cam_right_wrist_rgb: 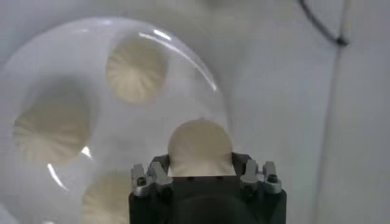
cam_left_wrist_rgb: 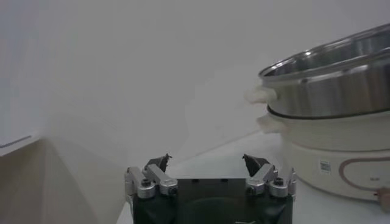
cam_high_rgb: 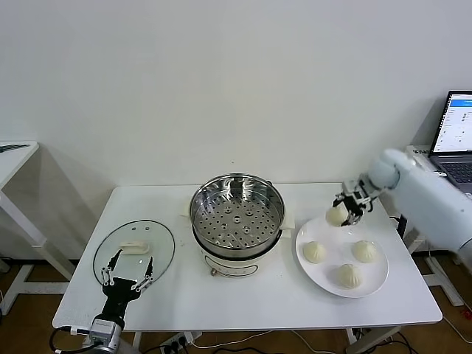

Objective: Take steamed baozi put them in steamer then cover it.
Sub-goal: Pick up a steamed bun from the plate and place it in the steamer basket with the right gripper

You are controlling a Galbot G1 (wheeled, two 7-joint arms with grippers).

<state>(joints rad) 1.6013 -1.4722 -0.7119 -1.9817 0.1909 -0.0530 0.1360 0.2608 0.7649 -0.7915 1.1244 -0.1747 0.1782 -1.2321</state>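
Note:
My right gripper (cam_high_rgb: 342, 212) is shut on one cream-white baozi (cam_high_rgb: 337, 215) and holds it just above the far left edge of the white plate (cam_high_rgb: 338, 259). In the right wrist view that baozi (cam_right_wrist_rgb: 200, 145) fills the gap between the fingers of the right gripper (cam_right_wrist_rgb: 200, 161). Three more baozi (cam_high_rgb: 314, 251) (cam_high_rgb: 364, 251) (cam_high_rgb: 349, 275) lie on the plate. The steel steamer (cam_high_rgb: 237, 193) stands mid-table with its perforated tray bare. The glass cover (cam_high_rgb: 158, 254) lies flat at front left. My left gripper (cam_high_rgb: 127, 279) hovers open at its near edge.
A laptop (cam_high_rgb: 457, 136) sits on a stand at the far right, behind my right arm. A side table (cam_high_rgb: 15, 155) stands at the left. In the left wrist view the steamer (cam_left_wrist_rgb: 341, 79) rises beyond the left gripper (cam_left_wrist_rgb: 207, 161).

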